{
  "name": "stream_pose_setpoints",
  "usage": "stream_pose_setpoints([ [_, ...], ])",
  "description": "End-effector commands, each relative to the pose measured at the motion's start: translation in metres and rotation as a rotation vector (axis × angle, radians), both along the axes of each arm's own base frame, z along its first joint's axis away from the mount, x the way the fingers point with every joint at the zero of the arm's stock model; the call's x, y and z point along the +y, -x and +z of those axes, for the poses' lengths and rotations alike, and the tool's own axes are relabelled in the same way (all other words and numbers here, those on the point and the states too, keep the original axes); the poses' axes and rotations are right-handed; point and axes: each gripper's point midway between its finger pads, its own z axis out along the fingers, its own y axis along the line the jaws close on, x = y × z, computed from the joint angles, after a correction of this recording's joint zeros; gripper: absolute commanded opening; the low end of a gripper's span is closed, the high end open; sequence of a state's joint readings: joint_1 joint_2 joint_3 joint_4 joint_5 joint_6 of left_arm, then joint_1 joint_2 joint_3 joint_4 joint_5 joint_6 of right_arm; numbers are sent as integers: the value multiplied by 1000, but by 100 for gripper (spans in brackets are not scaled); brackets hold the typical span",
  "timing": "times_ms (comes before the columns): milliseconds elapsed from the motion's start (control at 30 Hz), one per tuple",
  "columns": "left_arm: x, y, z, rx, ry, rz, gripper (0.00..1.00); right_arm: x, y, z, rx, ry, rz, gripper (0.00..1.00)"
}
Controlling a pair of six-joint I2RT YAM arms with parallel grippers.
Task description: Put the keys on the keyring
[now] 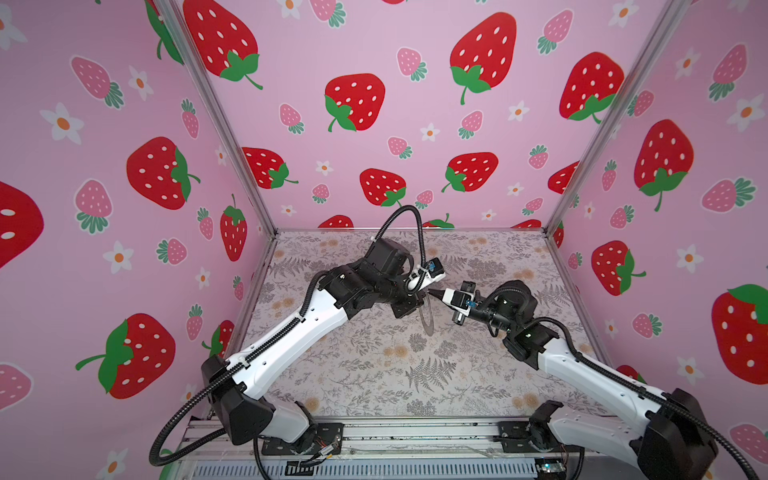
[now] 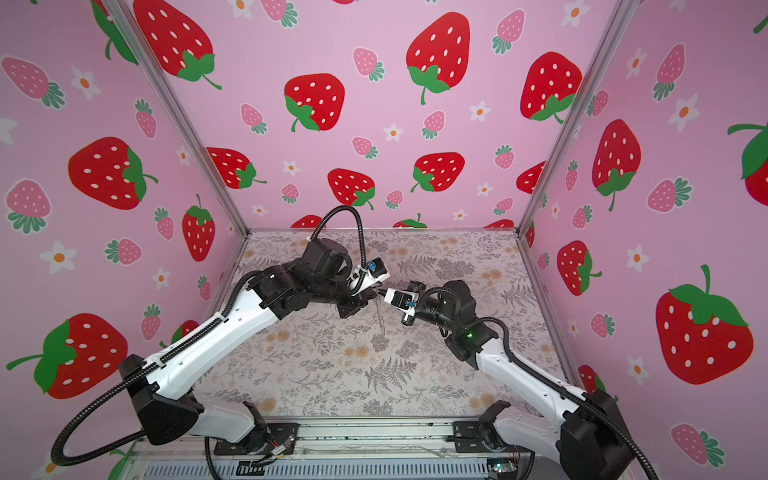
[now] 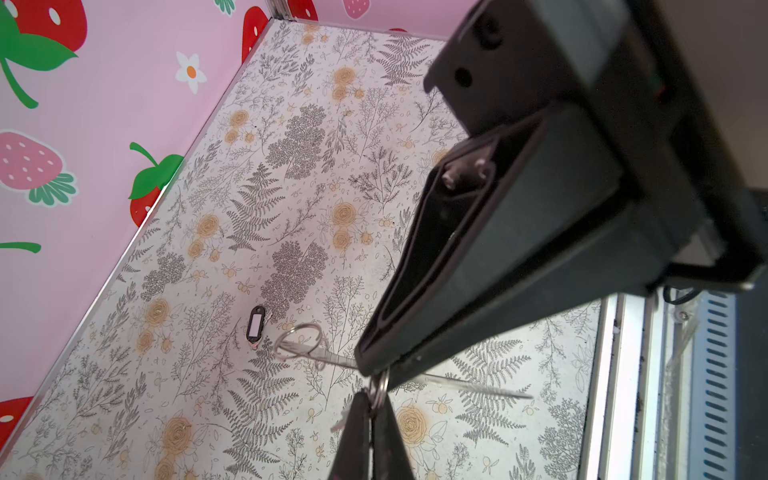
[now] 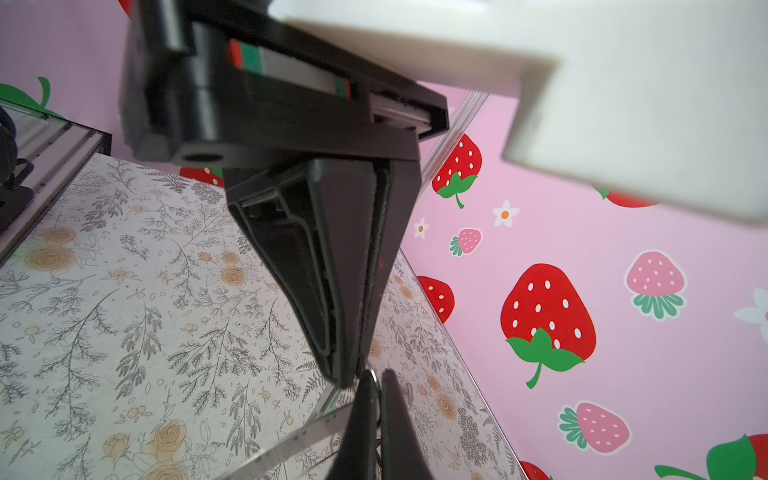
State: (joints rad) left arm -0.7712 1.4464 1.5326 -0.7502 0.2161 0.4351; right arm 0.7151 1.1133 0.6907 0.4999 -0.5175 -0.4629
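Note:
Both grippers meet tip to tip above the middle of the table. The keyring (image 1: 426,320) (image 2: 380,318), a flat silvery ring, hangs edge-on below them. In the left wrist view my left gripper (image 3: 376,395) is shut on a small wire loop (image 3: 380,384) at the keyring's (image 3: 478,384) rim. My right gripper (image 4: 376,376) is shut on that same loop, and the keyring's holed band (image 4: 291,441) runs beside it. A bigger wire loop (image 3: 300,326) sits at the ring's far end. One of the keys, a black-rimmed oval tag (image 3: 255,322), lies on the table; the arms hide it in both top views.
Pink strawberry walls (image 1: 374,124) close the floral table (image 1: 374,374) on three sides. An aluminium rail (image 1: 415,432) with both arm bases runs along the front edge. The left arm (image 1: 291,332) and right arm (image 1: 582,365) reach in from the front corners.

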Motion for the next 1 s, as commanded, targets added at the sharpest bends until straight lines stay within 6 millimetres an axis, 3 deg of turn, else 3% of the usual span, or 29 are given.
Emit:
stream_pose_setpoints([
  [0,-14,16,27,-38,86,-103,0,-1,-8,6,-23,11,-34,1],
  [267,-13,14,29,-63,91,-97,2,0,-5,5,-27,11,-17,0],
  [333,-7,6,25,-82,75,-49,24,-1,-3,11,-30,-15,-17,0],
  [433,3,-4,21,-106,102,10,32,-4,0,21,-25,-78,-12,0],
  [667,6,-10,-3,-56,178,47,36,-2,12,33,-2,-157,55,0],
  [967,-11,-8,-3,-27,299,25,40,-4,12,39,26,-219,55,0],
])
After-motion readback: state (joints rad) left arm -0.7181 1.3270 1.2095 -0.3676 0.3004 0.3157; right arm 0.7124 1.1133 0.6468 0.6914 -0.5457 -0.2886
